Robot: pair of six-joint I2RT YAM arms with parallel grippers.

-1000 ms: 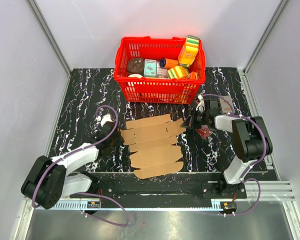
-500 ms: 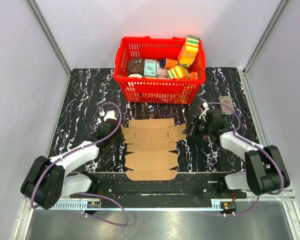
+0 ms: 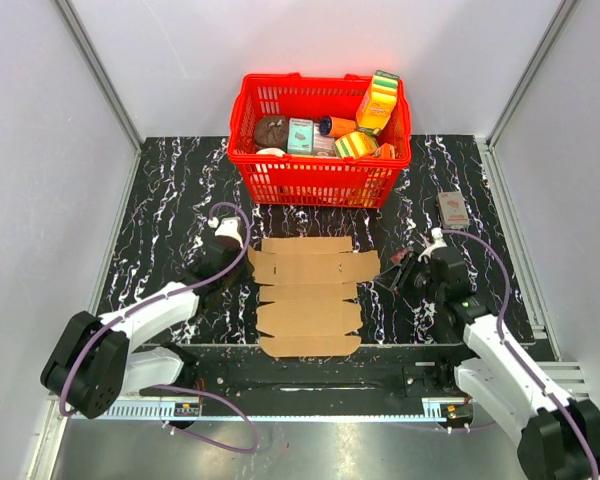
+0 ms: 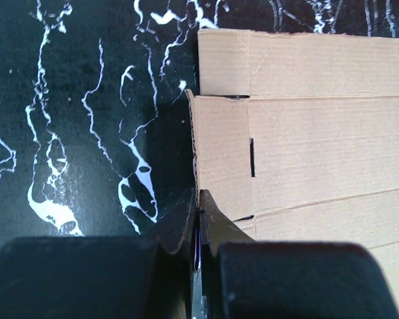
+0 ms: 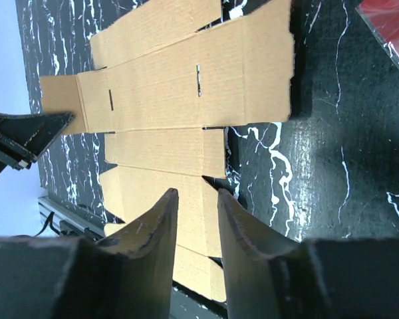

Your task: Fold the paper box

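Brown corrugated cardboard box sheet (image 3: 305,295) between end effectors.
Left end effector (image 4: 198,197) closed at its edge; right end effector (image 5: 197,194) apart, empty; packet-filled red plastic basket (image 3: 320,182) beyond.

In the left wrist view the cardboard sheet (image 4: 306,133) runs off at 3 o'clock and its near corner is hidden behind the left gripper (image 4: 197,214) at 6 o'clock; whether the meeting tips pinch its edge cannot be told. In the right wrist view the sheet is cut at 12 o'clock, hidden at 6 o'clock behind the right gripper (image 5: 196,194), and a red packet (image 5: 392,26) is clipped at 1 o'clock. From above, labels in the basket (image 3: 320,180) are too small to read
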